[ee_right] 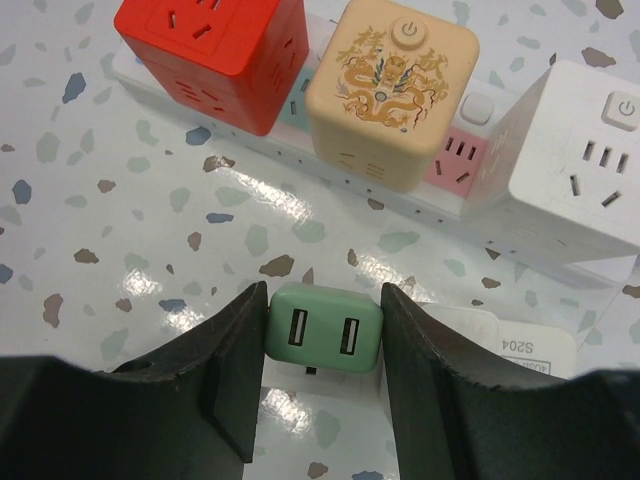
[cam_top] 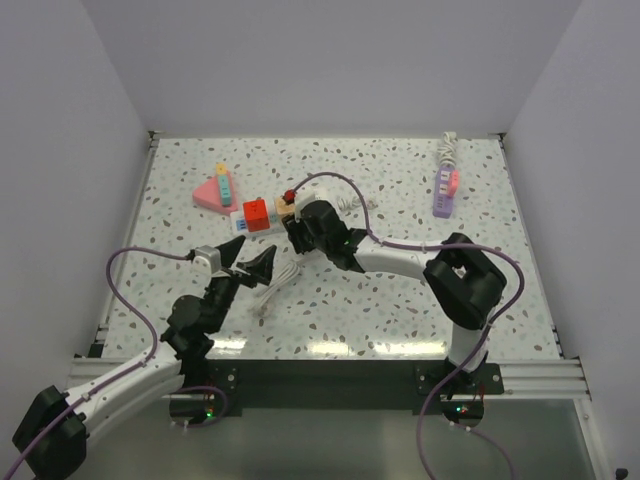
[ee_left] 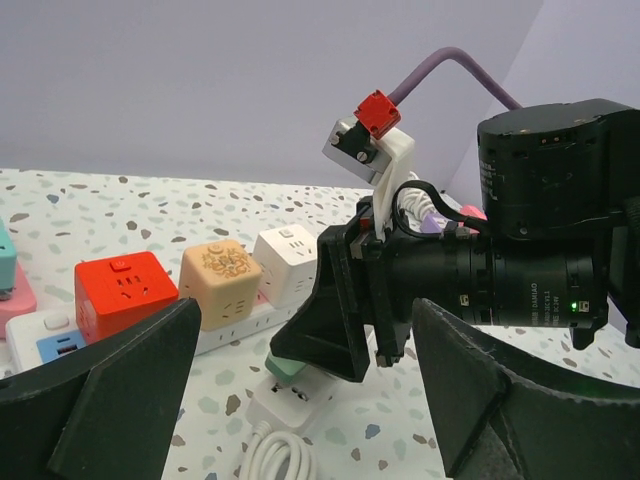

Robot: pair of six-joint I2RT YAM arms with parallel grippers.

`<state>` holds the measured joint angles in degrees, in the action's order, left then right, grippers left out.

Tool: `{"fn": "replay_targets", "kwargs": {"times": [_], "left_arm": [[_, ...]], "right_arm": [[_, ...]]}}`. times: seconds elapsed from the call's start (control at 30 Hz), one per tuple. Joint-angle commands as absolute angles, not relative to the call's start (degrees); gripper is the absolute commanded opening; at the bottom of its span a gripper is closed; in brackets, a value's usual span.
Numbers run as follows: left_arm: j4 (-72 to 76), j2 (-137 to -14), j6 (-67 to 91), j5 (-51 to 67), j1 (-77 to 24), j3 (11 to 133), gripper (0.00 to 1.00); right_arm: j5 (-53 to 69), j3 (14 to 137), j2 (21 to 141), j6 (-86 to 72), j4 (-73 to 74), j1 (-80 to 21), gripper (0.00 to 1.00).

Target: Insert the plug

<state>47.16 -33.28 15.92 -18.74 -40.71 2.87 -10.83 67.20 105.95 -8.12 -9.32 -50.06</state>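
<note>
My right gripper (ee_right: 323, 345) is shut on a mint-green USB charger plug (ee_right: 323, 335), its two ports facing the camera. It holds the plug right over a small white power strip (ee_right: 505, 345). In the left wrist view the green plug (ee_left: 285, 368) rests tilted on the far end of the white strip (ee_left: 300, 398), between the right gripper's black fingers (ee_left: 345, 310). I cannot tell how deep the prongs sit. My left gripper (ee_left: 310, 400) is open and empty, its jaws wide apart just in front of the strip. In the top view the right gripper (cam_top: 298, 238) is mid-table and the left gripper (cam_top: 250, 265) is beside it.
A long strip carrying red (ee_right: 210, 50), beige (ee_right: 395, 85) and white (ee_right: 585, 160) cube adapters lies just behind the plug. A coiled white cord (ee_left: 280, 455) trails from the small strip. A pink triangular strip (cam_top: 213, 190) sits back left, a purple one (cam_top: 445, 190) back right.
</note>
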Motion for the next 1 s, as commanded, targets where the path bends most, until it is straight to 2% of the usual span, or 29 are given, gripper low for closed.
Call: {"fn": "replay_targets", "kwargs": {"times": [0.0,0.97], "left_arm": [[46.3,-32.6,16.5,-19.6,-40.2,-3.3,0.92],[46.1,-33.2,16.7,-18.5,-39.8,-3.0,0.92]], "right_arm": [[-9.8,67.1,106.6,-9.2,-12.1,-49.9,0.0],[-13.7,65.4,102.4,-8.9,-7.3,-51.9,0.0]]}}
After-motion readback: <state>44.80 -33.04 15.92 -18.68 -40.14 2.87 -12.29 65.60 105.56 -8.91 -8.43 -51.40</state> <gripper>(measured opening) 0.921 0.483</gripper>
